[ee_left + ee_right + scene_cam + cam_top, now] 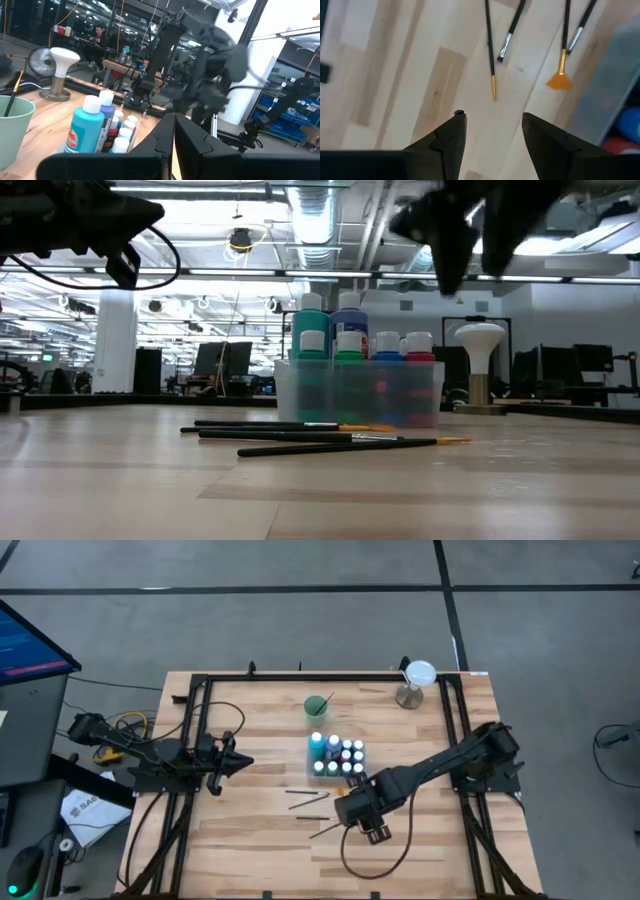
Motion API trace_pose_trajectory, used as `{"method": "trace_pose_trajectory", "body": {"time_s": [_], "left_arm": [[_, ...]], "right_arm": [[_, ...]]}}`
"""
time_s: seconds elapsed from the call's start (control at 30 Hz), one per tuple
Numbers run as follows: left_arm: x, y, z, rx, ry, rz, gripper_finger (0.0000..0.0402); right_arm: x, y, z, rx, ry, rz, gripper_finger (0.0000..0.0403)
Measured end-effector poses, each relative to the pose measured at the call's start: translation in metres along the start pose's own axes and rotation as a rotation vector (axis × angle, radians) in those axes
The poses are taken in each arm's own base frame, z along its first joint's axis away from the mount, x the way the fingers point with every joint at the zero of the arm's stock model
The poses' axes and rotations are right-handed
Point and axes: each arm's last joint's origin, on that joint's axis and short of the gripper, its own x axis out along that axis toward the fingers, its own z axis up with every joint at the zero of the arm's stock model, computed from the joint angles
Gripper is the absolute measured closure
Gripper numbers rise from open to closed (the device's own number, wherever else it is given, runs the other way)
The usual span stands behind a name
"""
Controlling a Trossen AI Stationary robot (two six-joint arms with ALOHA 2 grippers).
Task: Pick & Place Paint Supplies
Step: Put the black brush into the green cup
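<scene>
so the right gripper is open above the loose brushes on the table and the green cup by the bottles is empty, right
Not quite: the green cup is not empty. The high view shows a brush standing in it. The rest holds: the right gripper hangs open above the loose brushes on the table.

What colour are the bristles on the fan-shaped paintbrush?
Orange, clearest in the right wrist view: fan-shaped paintbrush.

White-capped paint bottles (336, 755) are seen standing upright, clustered at mid-table, while four thin black paintbrushes (300, 436) lie flat just beside them.
</scene>
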Motion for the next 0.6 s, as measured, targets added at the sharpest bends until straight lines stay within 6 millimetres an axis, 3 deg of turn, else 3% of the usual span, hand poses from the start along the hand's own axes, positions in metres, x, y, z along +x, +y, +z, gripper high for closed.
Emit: {"method": "trace_pose_trajectory", "body": {"time_s": [0.27,0.43,0.6], "left_arm": [[0.001,0.0,0.0,-0.001,-0.004,-0.001,0.0394],[0.001,-0.001,0.001,-0.002,-0.007,-0.004,0.0394],[0.001,-0.001,0.001,-0.003,-0.008,-0.003,0.0394]], "right_arm": [[0.053,-0.006,-0.031,0.026,0.05,-0.045,0.0217],[0.081,-0.004,-0.028,0.021,0.081,-0.057,0.0217],[0.092,-0.002,-0.021,0.019,0.037,-0.056,0.0217]]}}
